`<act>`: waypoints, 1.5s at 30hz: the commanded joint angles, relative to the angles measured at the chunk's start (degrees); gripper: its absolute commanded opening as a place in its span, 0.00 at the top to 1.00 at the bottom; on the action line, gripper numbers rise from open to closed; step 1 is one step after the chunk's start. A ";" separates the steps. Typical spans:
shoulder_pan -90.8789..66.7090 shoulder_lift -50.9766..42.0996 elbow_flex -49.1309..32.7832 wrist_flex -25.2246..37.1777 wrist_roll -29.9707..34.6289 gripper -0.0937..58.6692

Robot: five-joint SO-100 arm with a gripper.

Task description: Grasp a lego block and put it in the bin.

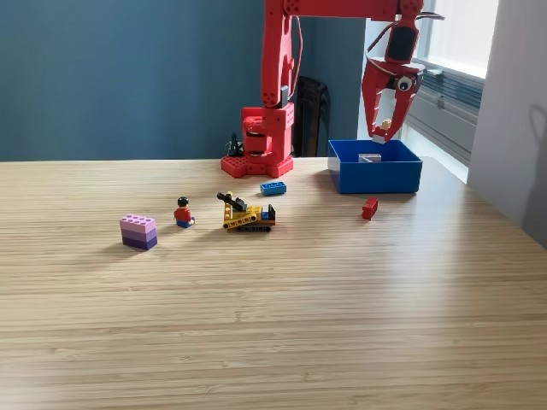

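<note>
**Ana:** Teal wall behind, pale wood-grain table point(273, 325) up front, and the red arm is reaching out toward the exterior view's right. The claw point(381, 135) hangs point-down directly over the blue bin point(376, 178), jaws parted only slightly, and there's a small pale piece point(385, 125) pinched near the tips.

**Ben:** Is it a proper grip? I'd say it looks held, though the piece is tiny from here and I can't make out its shape or which way its long side runs.

**Ana:** Agreed. Inside the bin, right beneath the claw, something grey point(369, 158) is already lying there.

**Ben:** And outside it: a red brick point(369, 207) below the claw and just in front of the bin's near wall, a blue brick point(273, 188) off to the exterior view's left of the claw, lying flat with its long axis running side to side.

**Ana:** How would these handle, you reckon?

**Ben:** Hard plastic, featherlight, rigid, a bit slick on the smooth faces. Best taken across the short width, on the flat sides, not the studs. The blue one would want the jaws closing front to back. The red one sits skewed, so its axis is harder to call.

**Ana:** Nothing fragile, then. A drop into the bin shouldn't hurt it.
</note>
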 commanded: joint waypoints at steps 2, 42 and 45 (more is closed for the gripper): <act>-0.26 5.10 0.09 0.88 -0.70 0.54; 41.04 5.10 -10.72 1.67 -7.12 0.88; 41.31 5.10 -10.72 1.58 -7.38 0.87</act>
